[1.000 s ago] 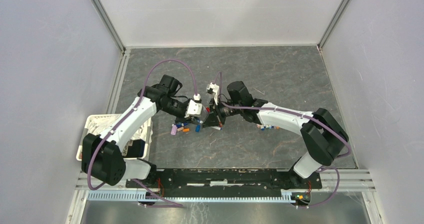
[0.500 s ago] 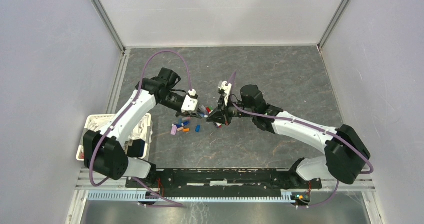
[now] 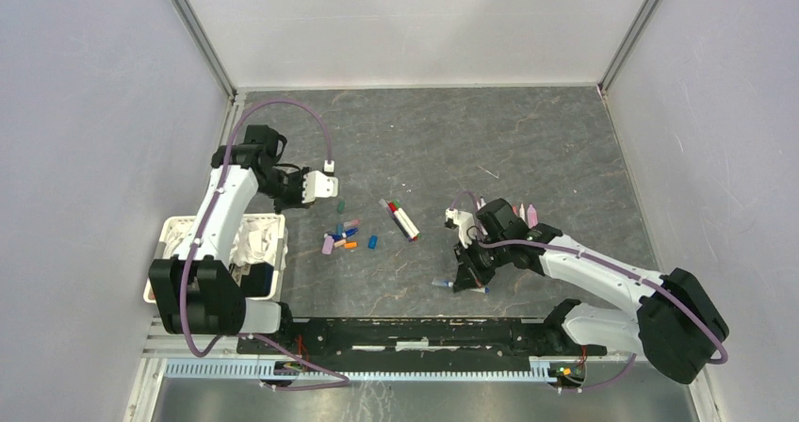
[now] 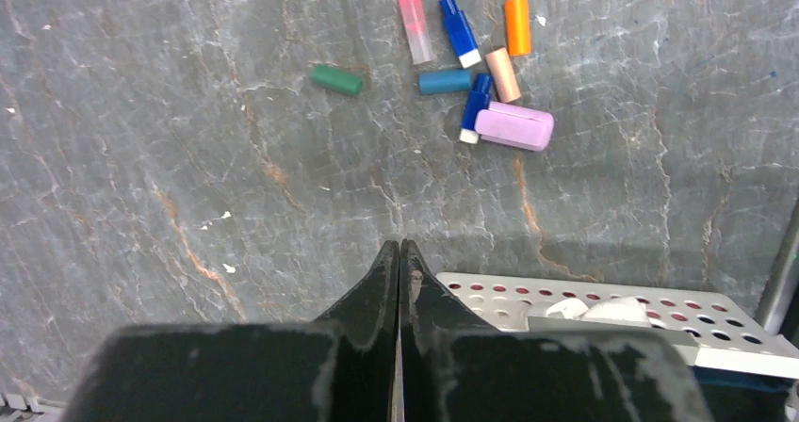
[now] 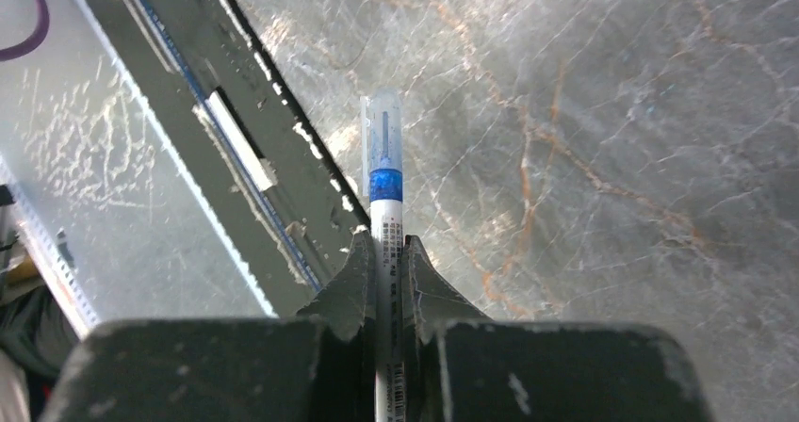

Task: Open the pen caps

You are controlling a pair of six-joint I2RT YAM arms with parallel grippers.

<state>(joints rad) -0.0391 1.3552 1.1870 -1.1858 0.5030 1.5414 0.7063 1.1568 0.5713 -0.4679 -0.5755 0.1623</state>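
1. Grey marbled desk [image 3: 528, 139] carries everything, with a white perforated basket [image 3: 174, 229] at its near left edge.
2. Right gripper [image 5: 386, 248] hangs low over the desk's near edge, clamped on a white-barrelled pen [image 5: 385, 217] with a blue band. A pale translucent cap [image 5: 382, 130] sits on the pen's far end, over the desk beside the dark metal rail.
3. Left gripper [image 4: 399, 252] hovers above the desk just beyond the basket, its fingers pressed together with nothing between them.
4. A red-ended pen [image 3: 403, 222] lies loose mid-desk, between the two arms.
5. Loose pen caps [image 3: 341, 238] lie clustered ahead of the left gripper. Among them are a lilac cap [image 4: 513, 125], an orange cap [image 4: 516, 24] and several blue ones, with a green cap [image 4: 336, 79] slightly apart from the rest.
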